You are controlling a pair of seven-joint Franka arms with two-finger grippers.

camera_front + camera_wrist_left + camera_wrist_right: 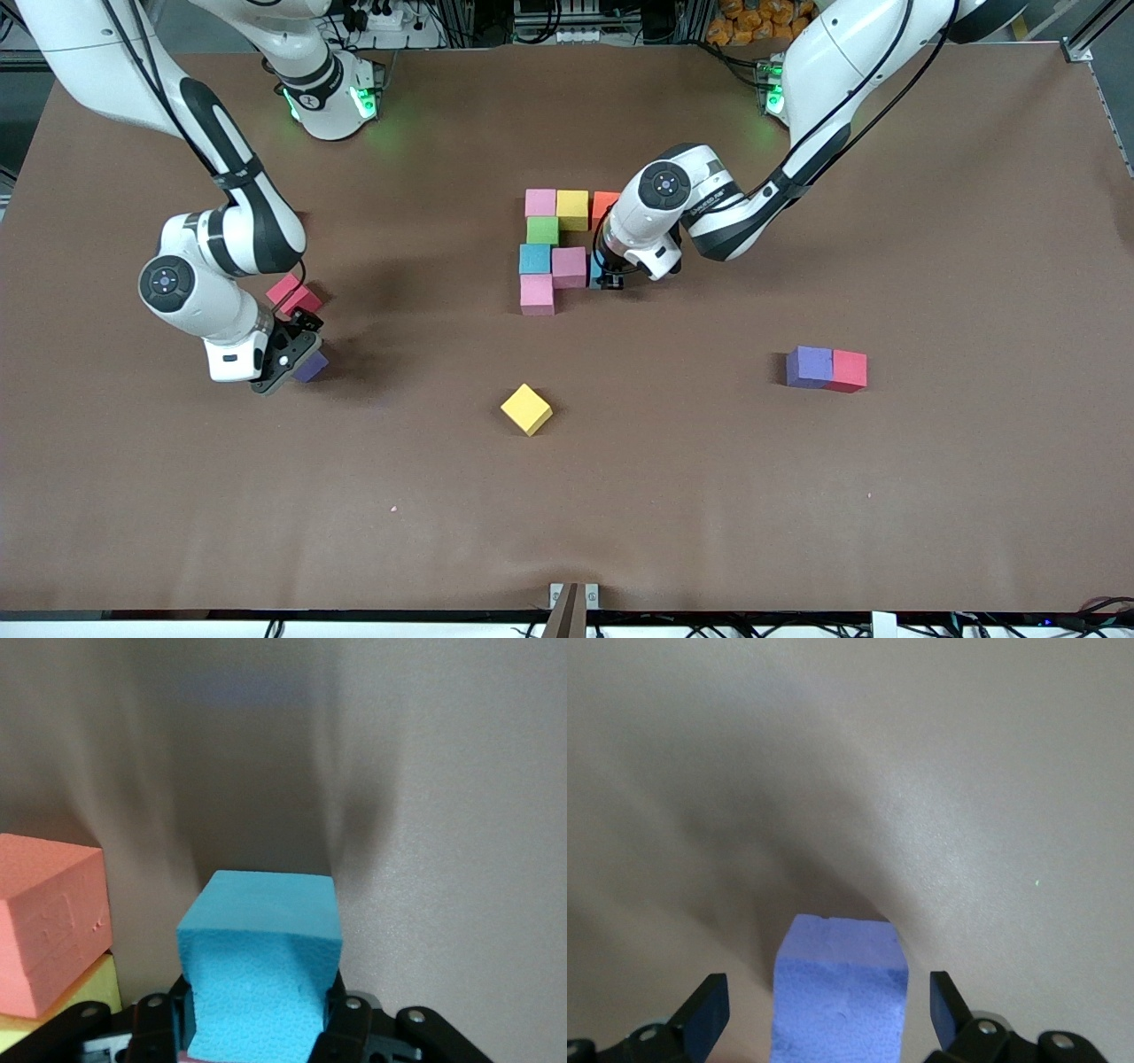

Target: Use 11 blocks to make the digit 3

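Front view: on the brown table (797, 496), the unfinished digit 3 (558, 248) sits near the middle. Its farthest row holds a pink block (540, 202), a yellow block (572, 209) and an orange-red block (604, 206). Nearer the camera come a green block (542, 230), then a blue block (534, 259) beside a mauve block (569, 267), then another pink cube (537, 294). The left gripper (608, 276) is low beside the mauve block, clenched on a light blue block (597, 268). Small writing on the left arm's forearm is too small to read. The right gripper (288, 359) is down toward the right arm's end of the table, its fingers spread on either side of a purple block (312, 365), with a red block (293, 293) farther from the camera. A loose yellow cube (526, 408) lies nearer the camera than the digit. Toward the left arm's end, a purple cube (810, 367) touches a red cube (849, 370).

Left wrist view: the fingers (347, 1028) squeeze the light blue block (261, 966); the orange-red block (49, 917) is close by, with a yellow one (84, 997) showing below it.

Right wrist view: the purple block (840, 992) stands between the released fingers (702, 1014), gaps on both sides.
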